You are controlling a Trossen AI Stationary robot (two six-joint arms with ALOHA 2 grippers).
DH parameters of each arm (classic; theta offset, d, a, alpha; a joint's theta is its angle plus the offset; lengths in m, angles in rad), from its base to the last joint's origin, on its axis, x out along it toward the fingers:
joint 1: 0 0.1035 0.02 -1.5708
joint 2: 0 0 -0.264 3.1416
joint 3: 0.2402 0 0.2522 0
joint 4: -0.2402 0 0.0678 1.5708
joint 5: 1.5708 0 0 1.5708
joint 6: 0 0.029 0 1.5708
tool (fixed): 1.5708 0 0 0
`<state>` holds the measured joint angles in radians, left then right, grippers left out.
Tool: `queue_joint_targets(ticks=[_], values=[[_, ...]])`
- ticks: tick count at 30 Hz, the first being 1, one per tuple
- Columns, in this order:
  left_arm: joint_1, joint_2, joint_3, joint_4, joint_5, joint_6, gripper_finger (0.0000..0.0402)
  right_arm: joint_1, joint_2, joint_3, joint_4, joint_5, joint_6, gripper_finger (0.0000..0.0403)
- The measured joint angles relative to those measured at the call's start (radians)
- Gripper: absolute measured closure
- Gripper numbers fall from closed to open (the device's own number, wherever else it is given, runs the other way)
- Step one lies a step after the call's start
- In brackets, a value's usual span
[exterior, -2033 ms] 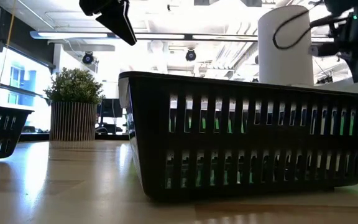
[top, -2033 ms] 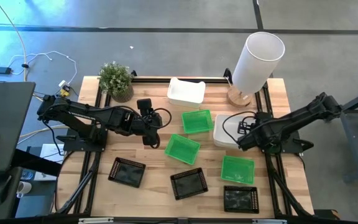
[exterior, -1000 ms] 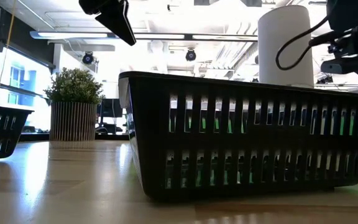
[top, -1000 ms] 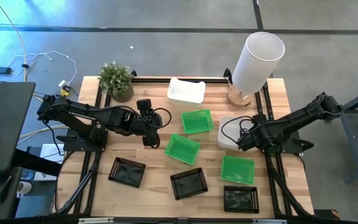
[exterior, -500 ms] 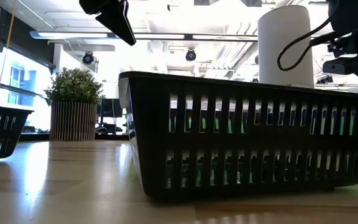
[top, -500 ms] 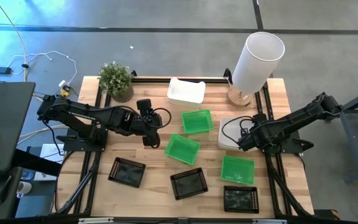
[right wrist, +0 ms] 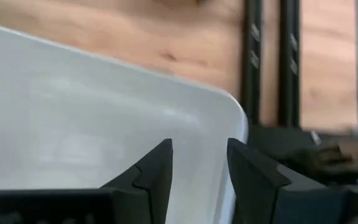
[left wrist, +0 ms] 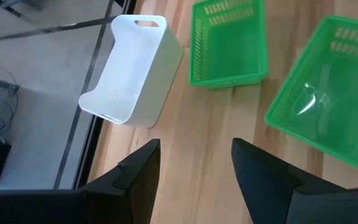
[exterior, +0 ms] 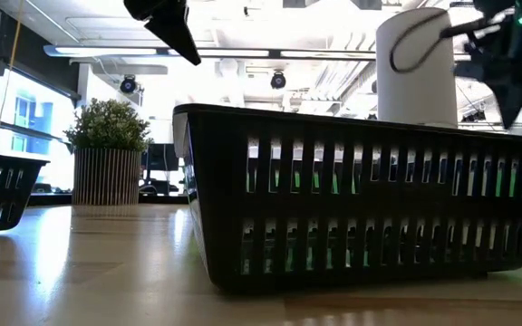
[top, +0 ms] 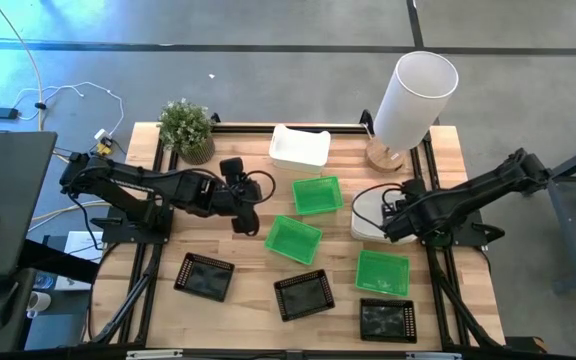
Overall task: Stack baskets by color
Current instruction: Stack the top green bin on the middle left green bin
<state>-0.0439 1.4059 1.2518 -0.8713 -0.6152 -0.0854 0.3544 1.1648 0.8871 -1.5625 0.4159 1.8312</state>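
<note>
My right gripper [top: 390, 218] [right wrist: 199, 149] hovers open just above a white basket [top: 366, 212] [right wrist: 92, 112] that sits flat on the table's right side, fingers pointing steeply down over its rim. My left gripper [top: 247, 222] [left wrist: 194, 146] waits open above bare wood, left of two green baskets [top: 317, 194] [top: 294, 240]. A third green basket [top: 382, 272] lies near the front right. Another white basket [top: 300, 146] [left wrist: 132, 68] rests at the back. Three black baskets [top: 204, 276] [top: 303, 295] [top: 388, 320] lie along the front.
A tall white cylinder [top: 413, 95] stands at the back right on a wooden base, and a small potted plant [top: 186, 128] at the back left. Black frame rails [top: 430, 170] run along both sides. In the low view one black basket [exterior: 361, 199] fills the foreground.
My right gripper has opened and risen a little above the white basket, its wrist turning as it went. The white basket now sits flat on the table, a little further right and nearer the front.
</note>
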Motion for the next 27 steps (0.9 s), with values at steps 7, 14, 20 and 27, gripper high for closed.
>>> queue_joint_targets(ticks=[7, 14, 20, 27], values=[[0.042, 0.0, 0.0, 0.001, 0.0, -0.009, 0.0218, 0.0, 0.0, 0.07, 0.009, 0.097, -0.063, 0.0263], [0.093, 0.0, 0.0, 0.001, 0.002, -0.009, 0.0218, 0.0, 0.0, 0.089, 0.16, 0.08, -0.238, 0.0263], [0.151, 0.0, 0.0, 0.001, 0.069, -0.017, 0.0218, 0.0, 0.0, 0.089, 0.445, 0.055, -0.553, 0.0263], [0.199, 0.0, 0.0, 0.001, 0.156, -0.061, 0.0218, 0.025, 0.0, 0.089, 0.677, -0.066, -0.813, 0.0263]])
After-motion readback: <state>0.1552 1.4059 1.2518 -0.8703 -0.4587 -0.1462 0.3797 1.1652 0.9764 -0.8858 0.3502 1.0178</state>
